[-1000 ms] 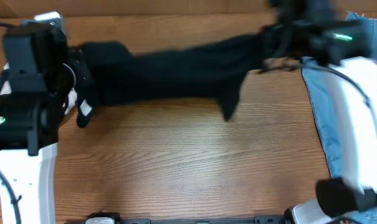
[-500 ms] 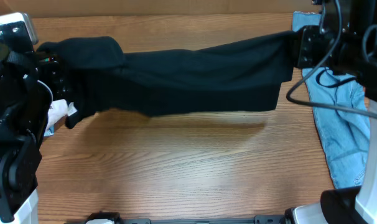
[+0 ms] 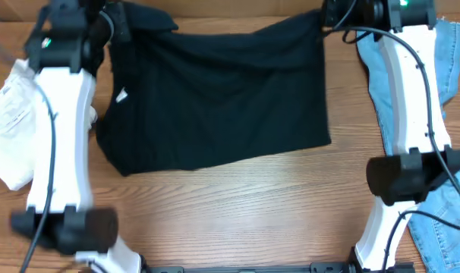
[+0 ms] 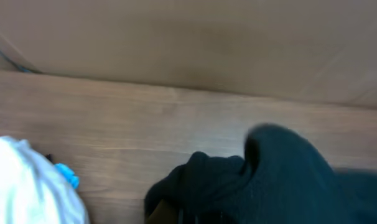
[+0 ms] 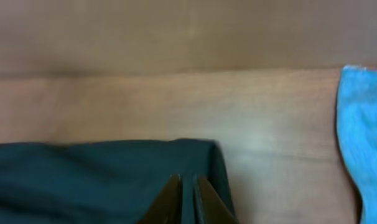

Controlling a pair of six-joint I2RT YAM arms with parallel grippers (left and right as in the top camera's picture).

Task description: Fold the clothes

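Two arms are stretched to the far edge of the wooden table (image 3: 237, 212), one at each top corner of the black garment (image 3: 222, 91), presumably so that it is spread flat for folding. The right gripper (image 5: 188, 185) is pinched on the hem. The left gripper (image 3: 112, 23) is closed on the top-left corner.

Black shirt (image 3: 222, 98) is held up off the desk (image 3: 230, 220) between the two grippers, with its top-left corner bunched and a small white tag (image 3: 121, 95) showing near the left edge. White garment (image 3: 10, 121) is crumpled at the desk's left edge. Blue jeans (image 3: 448, 61) run along the right edge.
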